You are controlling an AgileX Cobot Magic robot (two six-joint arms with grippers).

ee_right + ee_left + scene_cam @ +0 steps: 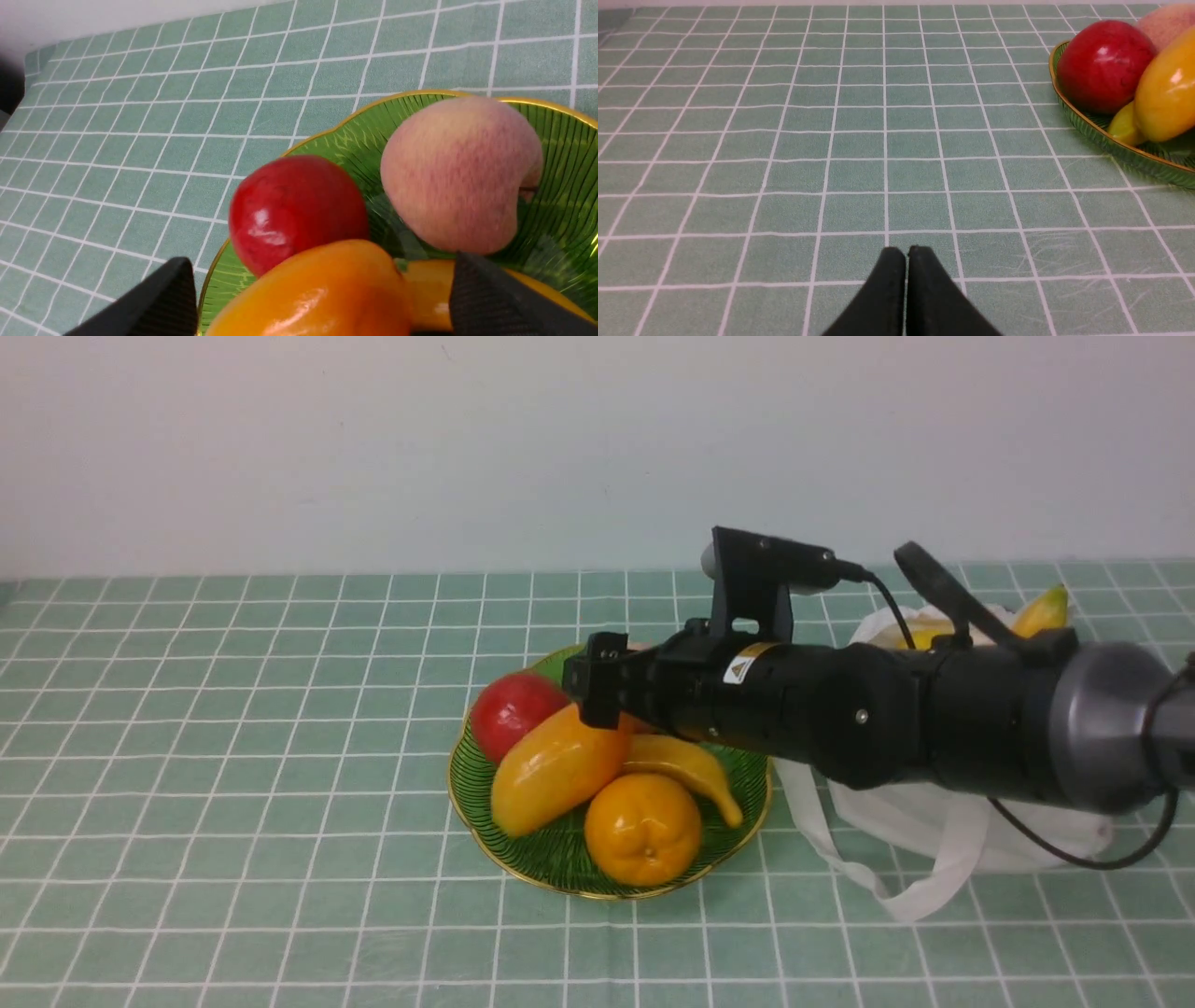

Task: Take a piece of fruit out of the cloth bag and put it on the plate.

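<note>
The mango-shaped fruit (pixel 551 775), orange fading to yellow, lies on the green gold-rimmed plate (pixel 523 879) beside a red apple (pixel 512 709), a banana (pixel 686 767) and a round orange (pixel 642 829). My right gripper (pixel 607 695) hovers over the fruit's upper end. In the right wrist view the right gripper (pixel 322 259) is open, its fingers (pixel 173 298) standing wide of the fruit (pixel 322 294), with a gap on each side. The white cloth bag (pixel 934 821) lies right of the plate, mostly behind my right arm. My left gripper (pixel 906 254) is shut and empty over bare tablecloth.
A pinkish peach (pixel 458 172) sits at the plate's far side. A yellow banana tip (pixel 1044 611) sticks out of the bag. The bag's straps (pixel 896 901) trail toward the front. A green checked cloth (pixel 233 756) covers the table; a white wall stands behind.
</note>
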